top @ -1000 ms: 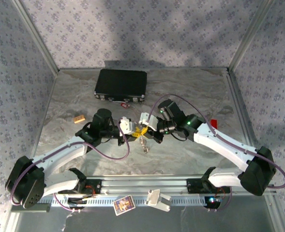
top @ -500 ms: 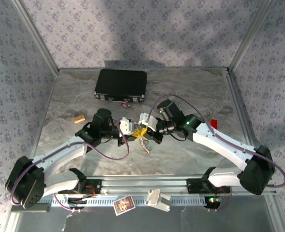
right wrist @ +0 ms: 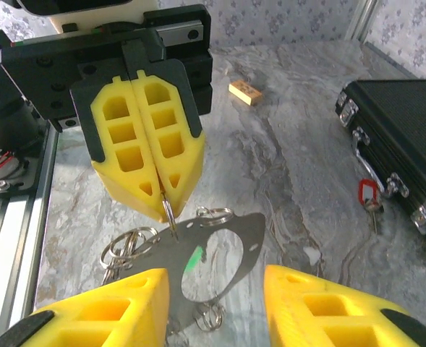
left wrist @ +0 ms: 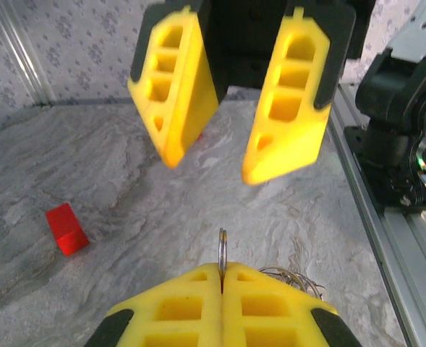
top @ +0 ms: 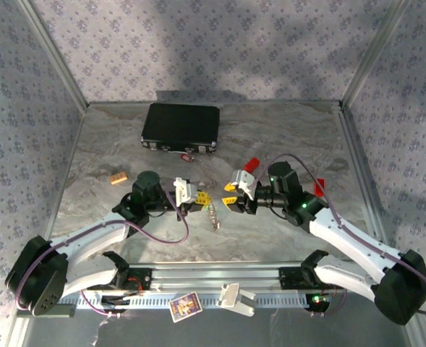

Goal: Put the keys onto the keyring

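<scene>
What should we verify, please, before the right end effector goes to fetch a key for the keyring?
1. Left end effector shut on the keyring: ok.
2. Right end effector open and empty: ok.
3. Red key uncovered on the table by the black case: ok.
4. Green key located: cannot tell.
5. Red key threaded on the keyring: not ok.

In the top view both arms reach up from the bottom edge and bend inward, wrists facing each other at centre. The left gripper is pinched tight on a ring of the keyring; the right gripper has its fingers parted
</scene>
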Controlling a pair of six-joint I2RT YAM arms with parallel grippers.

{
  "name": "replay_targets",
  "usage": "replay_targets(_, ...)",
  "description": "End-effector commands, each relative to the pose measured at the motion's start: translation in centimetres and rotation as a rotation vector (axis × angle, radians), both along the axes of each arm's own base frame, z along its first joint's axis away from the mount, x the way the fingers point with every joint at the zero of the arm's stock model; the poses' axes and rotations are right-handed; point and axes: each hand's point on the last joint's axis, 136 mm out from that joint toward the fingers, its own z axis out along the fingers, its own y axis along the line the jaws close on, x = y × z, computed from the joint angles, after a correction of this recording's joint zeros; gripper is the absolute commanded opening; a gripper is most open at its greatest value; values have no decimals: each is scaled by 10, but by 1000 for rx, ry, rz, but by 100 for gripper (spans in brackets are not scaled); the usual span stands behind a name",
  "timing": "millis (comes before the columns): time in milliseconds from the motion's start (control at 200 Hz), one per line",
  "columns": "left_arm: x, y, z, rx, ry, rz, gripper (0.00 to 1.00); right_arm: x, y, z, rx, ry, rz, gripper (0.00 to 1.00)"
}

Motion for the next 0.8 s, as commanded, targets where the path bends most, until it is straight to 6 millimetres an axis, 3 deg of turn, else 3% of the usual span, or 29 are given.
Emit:
replay_targets(0,-1,-1,31,-110,-57,-10,0,-7,13,10,49,-37,74,37)
replay_targets(585,-4,-1,33,-144,-38,0,0,-7,33,10,66,-22,130,15)
replay_targets(795,-4,-1,32,-139,-40,-1,0,-2,31,13,66,-39,94,22)
